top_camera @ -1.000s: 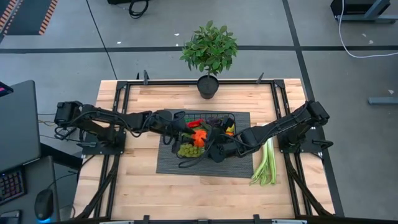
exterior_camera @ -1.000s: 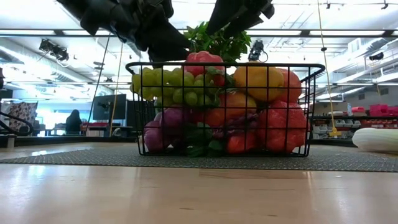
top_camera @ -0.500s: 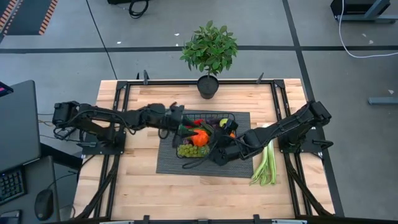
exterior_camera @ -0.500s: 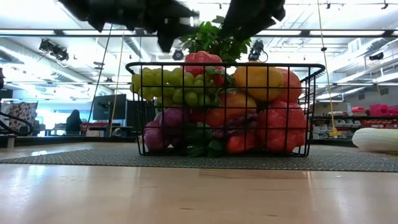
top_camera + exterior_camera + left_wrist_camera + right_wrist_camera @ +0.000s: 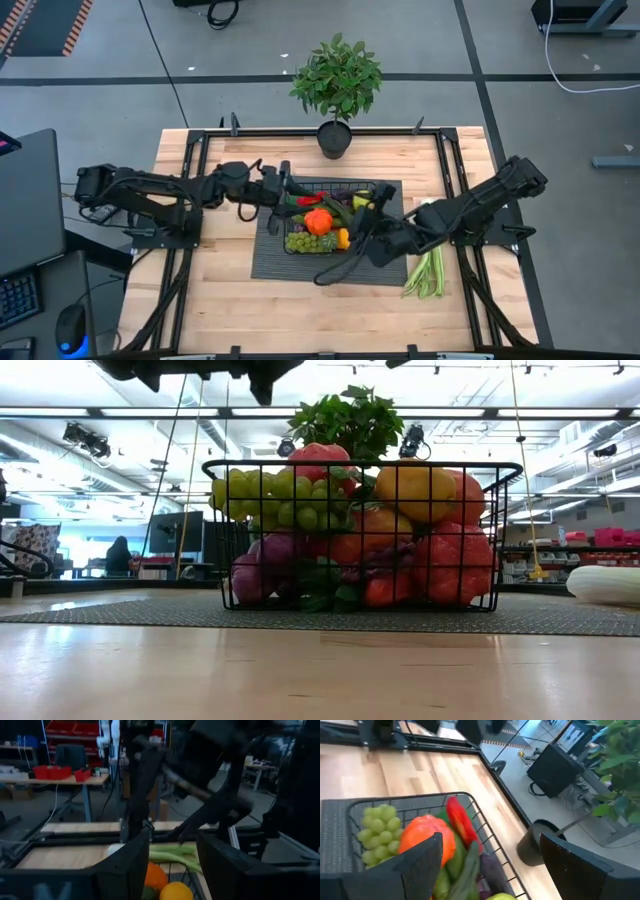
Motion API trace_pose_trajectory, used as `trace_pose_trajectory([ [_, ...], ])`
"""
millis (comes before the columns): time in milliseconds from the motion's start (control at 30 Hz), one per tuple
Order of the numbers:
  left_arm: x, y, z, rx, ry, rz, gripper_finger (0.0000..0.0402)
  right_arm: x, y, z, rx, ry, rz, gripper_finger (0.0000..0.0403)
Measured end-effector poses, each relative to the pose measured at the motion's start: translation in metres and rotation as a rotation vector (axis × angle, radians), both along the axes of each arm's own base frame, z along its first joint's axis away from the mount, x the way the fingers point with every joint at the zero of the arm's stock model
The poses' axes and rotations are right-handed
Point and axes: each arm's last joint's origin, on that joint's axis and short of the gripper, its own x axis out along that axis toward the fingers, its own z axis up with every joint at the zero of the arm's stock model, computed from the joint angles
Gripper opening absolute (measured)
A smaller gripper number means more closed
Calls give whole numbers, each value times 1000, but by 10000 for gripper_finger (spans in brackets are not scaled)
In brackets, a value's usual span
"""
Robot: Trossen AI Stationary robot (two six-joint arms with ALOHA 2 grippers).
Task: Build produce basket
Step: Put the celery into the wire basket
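Note:
The black wire basket [image 5: 333, 184] stands on the dark ribbed mat [image 5: 385, 270], full of produce: green grapes [image 5: 290, 500], an orange [image 5: 425, 837], red and yellow peppers [image 5: 415, 490]. A long pale-green leek [image 5: 428, 268] lies on the table right of the mat. My left gripper [image 5: 287, 191] hovers open and empty over the basket's far left corner. My right gripper [image 5: 368, 215] hovers open and empty over the basket's right end. Both wrist views show spread fingers with nothing between them.
A leafy potted plant [image 5: 337, 80] stands at the table's far edge behind the basket. Bare wood lies on the table's near side and left of the mat. Black frame rails run along the table's left and right sides.
Both grippers have risen off the produce; in the low view they have almost left the picture's top. My left gripper has gone almost straight up, my right gripper toward the right edge. The basket and produce have stayed put.

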Motion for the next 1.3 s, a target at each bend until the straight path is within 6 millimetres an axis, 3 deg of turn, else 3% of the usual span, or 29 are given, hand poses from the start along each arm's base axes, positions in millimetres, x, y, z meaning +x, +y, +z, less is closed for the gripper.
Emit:
trace_pose_trajectory([
  [200, -12, -1, 14, 43, -38, 2, 172, 19, -22, 5, 93, 35, 170, 334],
  [367, -41, 5, 29, 65, -11, 34, 172, 36, -39, 11, 224, 9, 398, 334],
  [533, -70, 14, 34, 56, 76, 111, 172, 43, -65, 13, 235, -2, 445, 334],
  [667, -83, 15, 30, 55, 105, 129, 172, 45, -94, 12, 284, 8, 424, 334],
  [900, -89, 15, -10, 50, 119, 144, 172, 23, -126, 6, 379, 168, 308, 334],
  [1067, -97, 14, -26, 25, 22, 168, 172, 6, -129, 14, 429, 192, 278, 334],
  [1300, -109, 13, -35, -36, 16, 168, 172, -15, -129, 30, 430, 150, 232, 334],
])
